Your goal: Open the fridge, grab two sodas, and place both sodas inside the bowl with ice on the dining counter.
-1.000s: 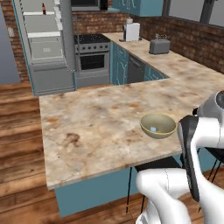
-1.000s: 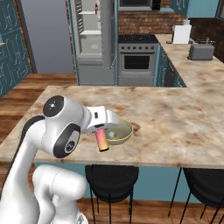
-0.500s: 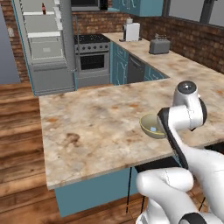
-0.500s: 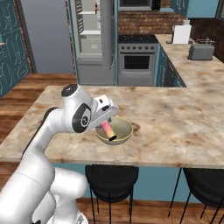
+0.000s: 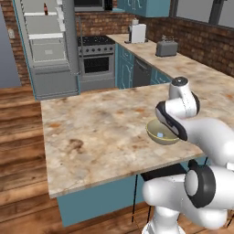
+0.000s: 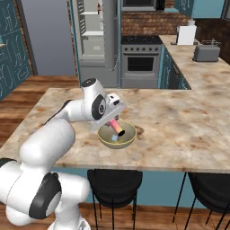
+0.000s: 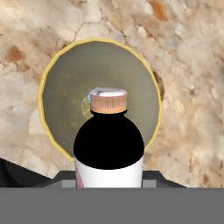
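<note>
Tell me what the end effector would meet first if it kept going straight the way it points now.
Likely the bowl: the end effector points the held soda bottle cap-first at the bowl's middle, where the pale ice piece lies. The bottle's cap should touch first, though depth is unclear.

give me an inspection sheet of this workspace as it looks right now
surface: beige mottled stone dining counter, brown blotches, teal base.
job's things: round olive-tan bowl on the counter, pale blue ice piece inside; pink-red soda bottle held tilted over the bowl; tall grey fridge open, a small dark bottle on an upper shelf.
clutter: nothing seen on the dining counter.
grippers: gripper shut on the pink-red soda bottle above the bowl.
cables: nothing seen.
surroundings: silver toaster and white appliance on the far counter, steel oven, black stools, brick wall, wood floor.
</note>
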Controlling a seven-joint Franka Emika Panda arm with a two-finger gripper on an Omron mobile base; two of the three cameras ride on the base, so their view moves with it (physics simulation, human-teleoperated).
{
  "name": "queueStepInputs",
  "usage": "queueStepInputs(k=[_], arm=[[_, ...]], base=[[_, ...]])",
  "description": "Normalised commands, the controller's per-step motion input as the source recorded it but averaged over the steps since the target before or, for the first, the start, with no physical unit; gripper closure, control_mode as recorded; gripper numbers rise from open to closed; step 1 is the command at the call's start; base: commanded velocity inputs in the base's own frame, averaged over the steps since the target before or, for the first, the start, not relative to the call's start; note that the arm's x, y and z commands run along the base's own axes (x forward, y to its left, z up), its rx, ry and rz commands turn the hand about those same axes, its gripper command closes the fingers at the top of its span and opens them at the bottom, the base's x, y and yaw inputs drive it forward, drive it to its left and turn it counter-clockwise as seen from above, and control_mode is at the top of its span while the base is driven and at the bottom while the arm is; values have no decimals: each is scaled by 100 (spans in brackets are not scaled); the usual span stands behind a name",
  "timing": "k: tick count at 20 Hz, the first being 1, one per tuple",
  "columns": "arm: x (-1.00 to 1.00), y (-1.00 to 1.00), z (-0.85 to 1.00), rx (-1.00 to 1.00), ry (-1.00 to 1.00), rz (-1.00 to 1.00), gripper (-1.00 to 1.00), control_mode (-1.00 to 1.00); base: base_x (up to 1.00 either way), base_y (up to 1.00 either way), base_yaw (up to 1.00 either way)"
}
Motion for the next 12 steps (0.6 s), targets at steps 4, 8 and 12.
queueStepInputs(k=[4, 8, 12], arm=[[28, 0, -47, -2, 6, 13, 100, -100], [29, 0, -55, -3, 6, 13, 100, -100], [32, 0, -50, -4, 8, 13, 100, -100]], base=[[0, 0, 0], [0, 0, 0], [0, 0, 0]])
